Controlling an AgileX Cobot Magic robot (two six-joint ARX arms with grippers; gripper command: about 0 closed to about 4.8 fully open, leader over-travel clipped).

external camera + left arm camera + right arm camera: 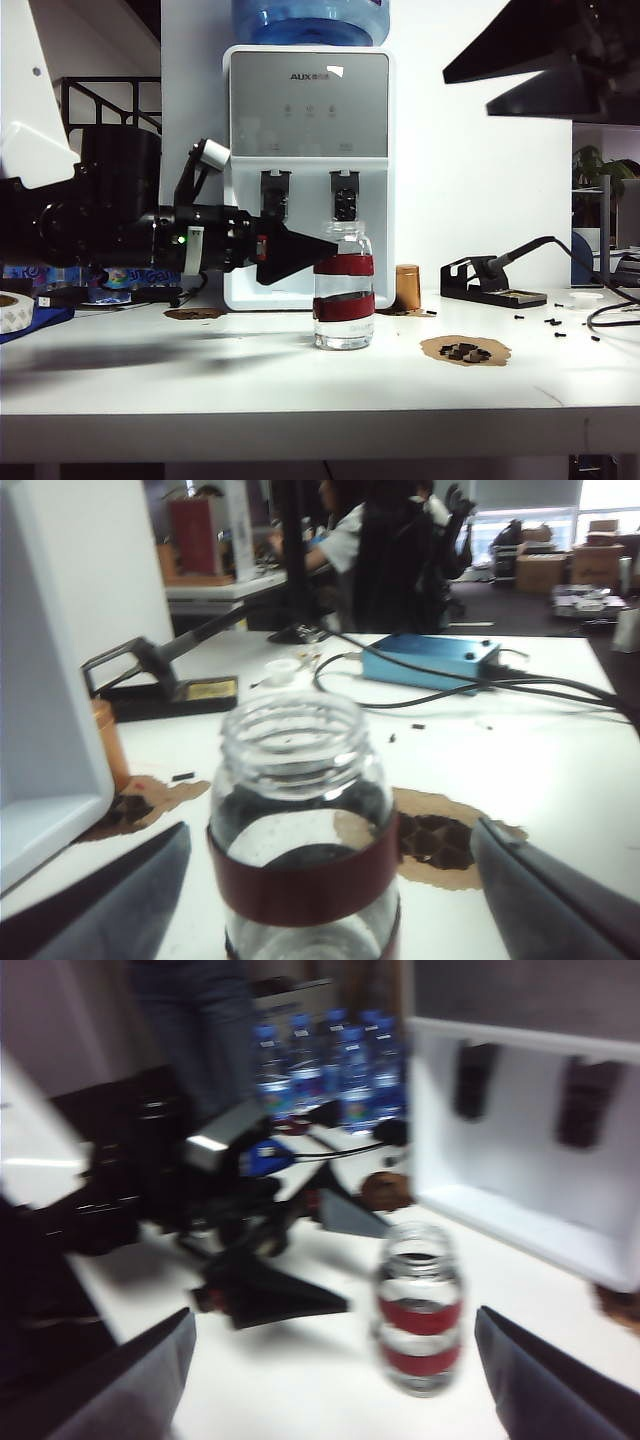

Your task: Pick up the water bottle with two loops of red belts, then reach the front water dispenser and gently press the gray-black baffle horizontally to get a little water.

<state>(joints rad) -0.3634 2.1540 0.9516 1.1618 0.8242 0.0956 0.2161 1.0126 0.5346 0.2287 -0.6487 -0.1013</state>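
Note:
The water bottle (pixel 343 290), clear with two red bands and no cap, stands on the table in front of the white water dispenser (pixel 308 100). The gray-black baffle (pixel 275 195) is the left of two dark levers. My left gripper (pixel 330 250) reaches in level from the left, open, its fingers on either side of the bottle (pixel 300 820) without touching it; one finger (pixel 110 900) shows on each side in the left wrist view. My right gripper (pixel 467 90) hangs high at the upper right, open and empty, looking down on the bottle (pixel 420 1310).
A soldering iron stand (pixel 495 280) and cable sit right of the dispenser, with a brown cylinder (pixel 407 288) and a brown patch with dark bits (pixel 465 350). Blue-capped bottles (pixel 330 1070) stand at the far left. A blue box (pixel 430 660) lies beyond.

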